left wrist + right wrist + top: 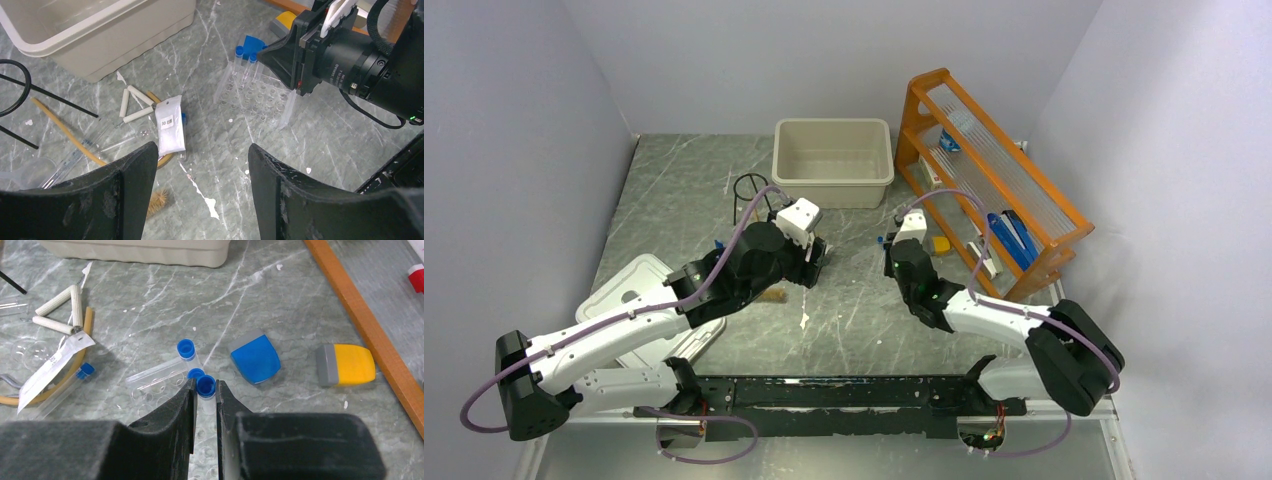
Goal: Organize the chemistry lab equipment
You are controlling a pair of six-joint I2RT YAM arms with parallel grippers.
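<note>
Top view: both arms reach over the middle of a grey marbled table [674,190]. The left gripper [816,262] and the right gripper [891,252] face each other, near but not touching. A beige tub [832,188] sits at the back and looks empty. An orange wooden rack [984,170] stands to the right. A black wire tripod ring [749,187] stands left of the tub.

Left wrist view: my left jaws stand wide apart with nothing between them, hovering above the clutter. Below lie a white packet [170,127], a white triangle [134,104] just beside it and a tan rubber tube [65,132]. A brown-bristled brush [159,199] peeks out by the left finger. I judge this arm is lined up over the packet, ready to come down. Ahead stands a clear tube stand [255,100], with the right gripper over its far end.

Right wrist view: my right jaws are pinched on a blue-capped tube [206,386] just under its cap, above the clear stand. That high grip keeps the tube upright, which I judge suits seating it in a hole. Two more capped tubes sit just beyond it — a fourth lies under the packet. A blue wedge-shaped piece [255,357] and a yellow wedge-shaped piece [350,365] lie to the right.
</note>
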